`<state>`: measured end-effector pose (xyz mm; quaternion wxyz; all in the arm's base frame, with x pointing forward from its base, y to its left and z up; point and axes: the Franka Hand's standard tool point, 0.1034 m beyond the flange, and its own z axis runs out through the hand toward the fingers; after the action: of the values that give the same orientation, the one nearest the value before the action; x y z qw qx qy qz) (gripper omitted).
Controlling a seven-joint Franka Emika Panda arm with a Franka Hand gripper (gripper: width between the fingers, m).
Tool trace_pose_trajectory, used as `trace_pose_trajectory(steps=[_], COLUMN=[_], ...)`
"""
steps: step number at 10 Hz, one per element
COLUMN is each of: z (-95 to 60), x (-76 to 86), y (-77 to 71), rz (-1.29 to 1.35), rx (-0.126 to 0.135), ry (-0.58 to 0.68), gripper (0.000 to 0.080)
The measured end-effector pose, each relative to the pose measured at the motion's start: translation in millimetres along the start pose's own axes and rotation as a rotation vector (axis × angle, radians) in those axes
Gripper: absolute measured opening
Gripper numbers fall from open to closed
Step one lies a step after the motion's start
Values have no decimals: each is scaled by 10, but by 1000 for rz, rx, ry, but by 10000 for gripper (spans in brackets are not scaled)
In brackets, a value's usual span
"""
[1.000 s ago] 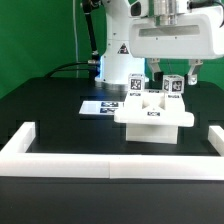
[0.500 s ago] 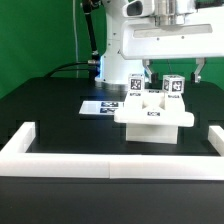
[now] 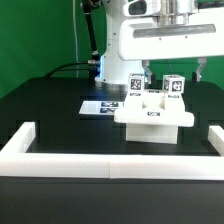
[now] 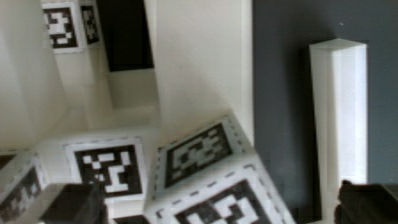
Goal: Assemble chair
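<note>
A: Any writing you can read?

B: None legible. You get only black-and-white square tags on the small white plastic blocky chair assembly [image 3: 152, 112], plus the tags printed on the flat white marker board [image 3: 98, 106].

A: Where does the chair sit?

B: On the black table [image 3: 50, 105], directly below the two-finger gripper [image 3: 171, 72]. Two square posts stand upright from a flat slab; a long white rail [image 3: 110, 151] borders the near edge.

A: Gripper state?

B: Jaws stand wide apart, holding nothing. Wrist view shows tagged white faces [image 4: 151, 150] close underneath.
</note>
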<state>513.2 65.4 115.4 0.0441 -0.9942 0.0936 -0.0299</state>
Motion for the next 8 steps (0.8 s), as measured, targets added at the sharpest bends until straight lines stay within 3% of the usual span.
trace_pose_trajectory(steps=[1, 2, 3, 4, 5, 8], z=[0, 0, 0, -1, -1, -1], x=[0, 0, 0, 1, 2, 2], y=[2, 2, 2, 2, 1, 0], rz=[-4, -4, -4, -4, 4, 109], rx=[0, 0, 0, 0, 0, 1], ry=[0, 0, 0, 0, 0, 0], gripper=[649, 560, 377, 377, 286, 287])
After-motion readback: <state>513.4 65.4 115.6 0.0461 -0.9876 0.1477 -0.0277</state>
